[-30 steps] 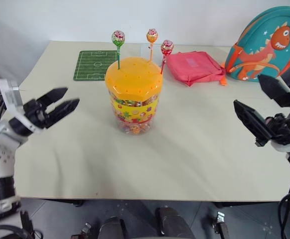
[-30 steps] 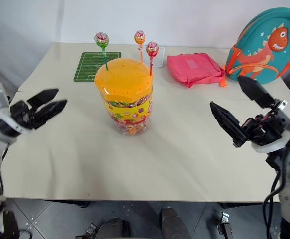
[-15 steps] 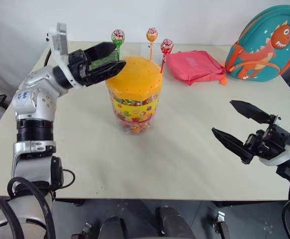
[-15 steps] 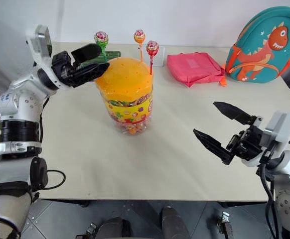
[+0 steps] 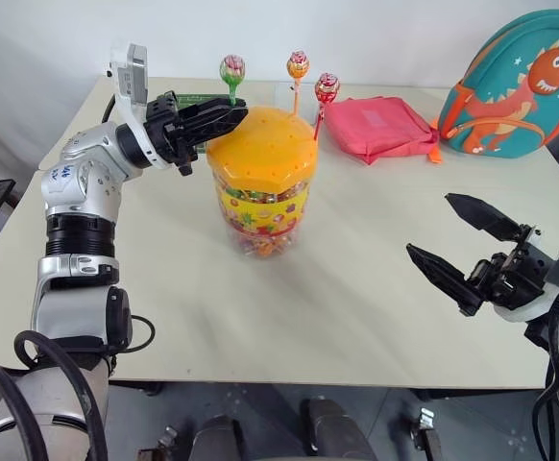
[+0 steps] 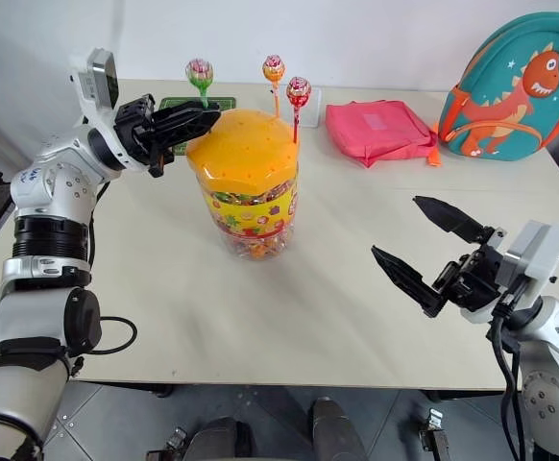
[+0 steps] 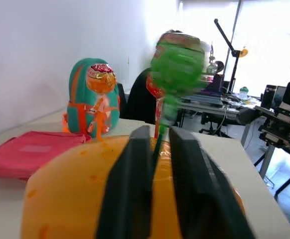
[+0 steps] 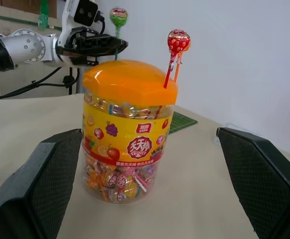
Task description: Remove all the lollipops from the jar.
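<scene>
the jar point(image 5: 261, 182) stands upright near the middle of the pale surface point(image 5: 356, 298), its domed orange lid still on and loose sweets showing through the clear wall above and below the yellow label band. three lollipops stick up out of the lid on thin sticks: the green lollipop point(image 5: 231, 69) on the robot's left side, the orange lollipop point(image 5: 298, 65) behind the middle, and the red lollipop point(image 5: 328, 87) just beside it to the right. the left end effector point(image 5: 230, 115) reaches in level over the lid's left edge and is still closing around the green lollipop's stick, just above the lid; in the left wrist view the two black fingers point(image 7: 130, 184) stand either side of the stick, not yet shut on it, with the candy head above. the right end effector point(image 5: 457, 245) hangs well apart from the jar over the right side of the surface, its fingers spread wide and grasping nothing. behind the jar lie a green football-pitch mat point(image 6: 179, 100), a pink pouch point(image 5: 376, 125) and a teal dinosaur backpack point(image 5: 515, 86).
</scene>
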